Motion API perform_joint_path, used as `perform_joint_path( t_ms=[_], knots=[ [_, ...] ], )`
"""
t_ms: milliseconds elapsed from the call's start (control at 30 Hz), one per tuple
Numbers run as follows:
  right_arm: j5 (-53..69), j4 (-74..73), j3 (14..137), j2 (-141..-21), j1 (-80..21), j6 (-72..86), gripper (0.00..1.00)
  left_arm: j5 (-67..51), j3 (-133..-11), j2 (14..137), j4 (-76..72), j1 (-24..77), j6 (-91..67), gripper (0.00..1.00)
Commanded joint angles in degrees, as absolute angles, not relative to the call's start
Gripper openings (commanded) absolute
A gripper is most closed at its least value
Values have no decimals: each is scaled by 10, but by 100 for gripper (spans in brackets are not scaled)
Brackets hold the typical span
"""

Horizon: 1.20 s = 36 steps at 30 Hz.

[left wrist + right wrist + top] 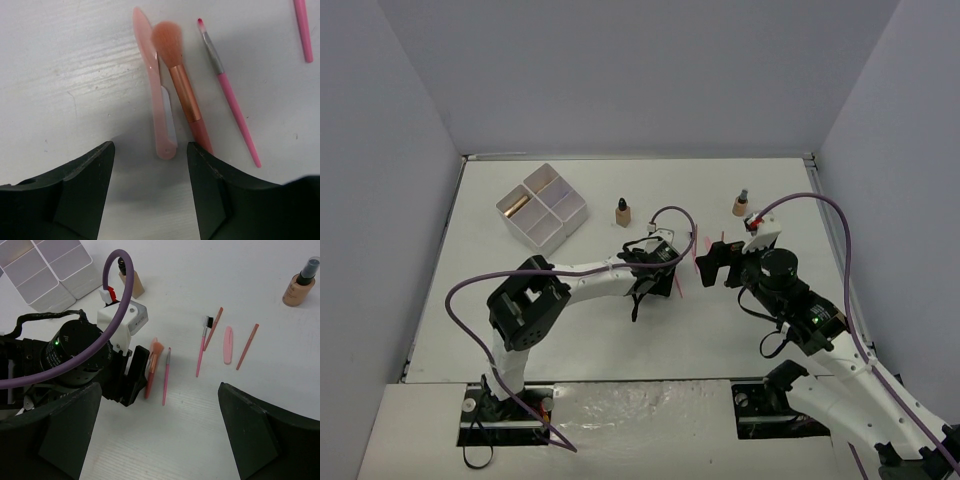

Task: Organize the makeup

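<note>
My left gripper point(150, 150) is open and empty, low over the table. Just ahead of its fingertips lie a pale pink spatula point(159, 95), a peach-bristled brush point(181, 80) and a thin pink brush point(227, 92). My right gripper point(157, 402) is open and empty, above the table to their right; I see the left gripper's finger point(137, 372) next to the brush point(154, 360). More pink sticks point(202, 347) lie further right. Two tan bottles point(622, 211) point(740, 205) stand upright behind. A gold tube point(516, 206) lies in the white box point(560, 215). No sponges show.
The four-compartment box stands at the back left. A purple cable point(670, 215) loops over the left wrist, another point(840, 240) arcs over the right arm. Grey walls close in the table on three sides.
</note>
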State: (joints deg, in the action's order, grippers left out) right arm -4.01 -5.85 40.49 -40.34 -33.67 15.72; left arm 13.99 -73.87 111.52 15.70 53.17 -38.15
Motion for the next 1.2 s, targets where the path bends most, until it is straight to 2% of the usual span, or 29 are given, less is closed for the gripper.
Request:
perform_joint_path(
  t_ms=[0,300,500,567,667,933,1167],
  knots=[
    [-42,-38,417,-407,-332,148,100,138,-770,1136,167,523,-388,53],
    [-46,-39,419,-412,-332,145,100,138,-782,1153,173,504,-381,39],
    [-46,-40,419,-413,-332,145,100,144,-770,1149,179,498,-372,23],
    [-48,-39,417,-412,-332,145,100,149,-752,1132,180,495,-363,13],
    [-51,-39,415,-412,-332,147,100,158,-725,1094,172,489,-349,7],
    [-54,-34,417,-429,-332,148,100,196,-690,955,176,462,-217,1],
    [-55,-20,426,-455,-331,147,100,119,-700,861,136,337,-38,1]
  ],
)
